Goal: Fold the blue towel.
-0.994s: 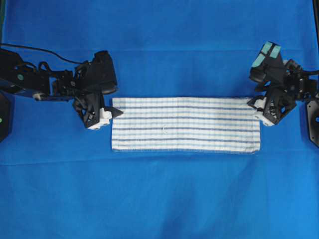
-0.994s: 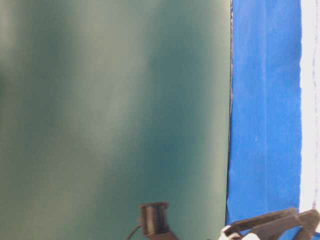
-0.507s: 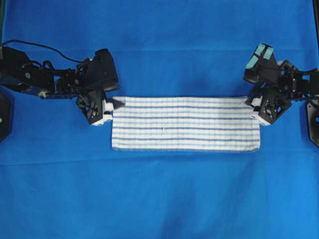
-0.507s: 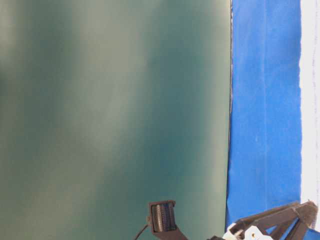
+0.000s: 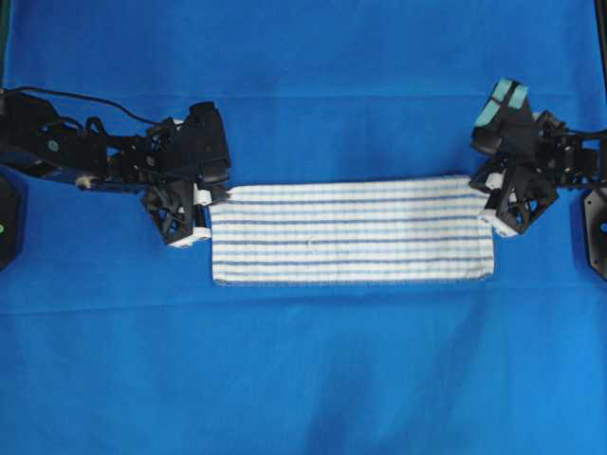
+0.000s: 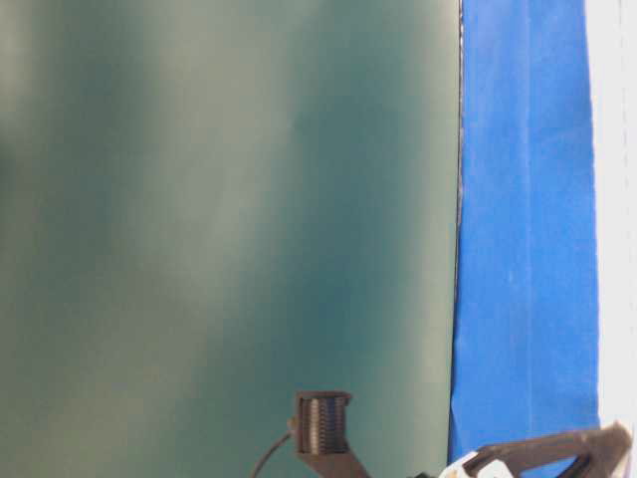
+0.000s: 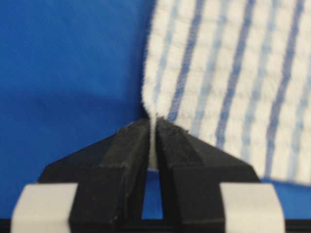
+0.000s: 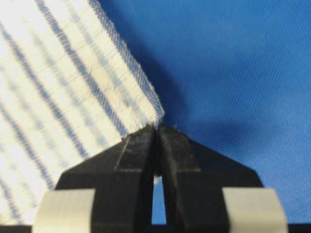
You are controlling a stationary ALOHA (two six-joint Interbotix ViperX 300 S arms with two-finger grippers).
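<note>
The blue towel [image 5: 353, 230], white with thin blue stripes, lies as a long rectangle in the middle of the blue table covering. My left gripper [image 5: 214, 195] is shut on the towel's far left corner; the left wrist view shows the cloth [image 7: 228, 73] pinched between the tips of the gripper [image 7: 153, 122]. My right gripper [image 5: 486, 189] is shut on the far right corner; the right wrist view shows the corner of the towel [image 8: 73, 87] caught at the tips of the gripper [image 8: 157, 129]. Both far corners are slightly raised.
The plain blue table covering [image 5: 303, 370] spreads all round the towel. Both arms reach in from the left and right edges. The table-level view shows a dark green wall [image 6: 219, 219], a strip of blue covering [image 6: 523, 249] and part of one gripper [image 6: 542, 456].
Both grippers have closed in on the towel's far corners and shut on them. The far edge of the towel has lifted slightly and shifted.
</note>
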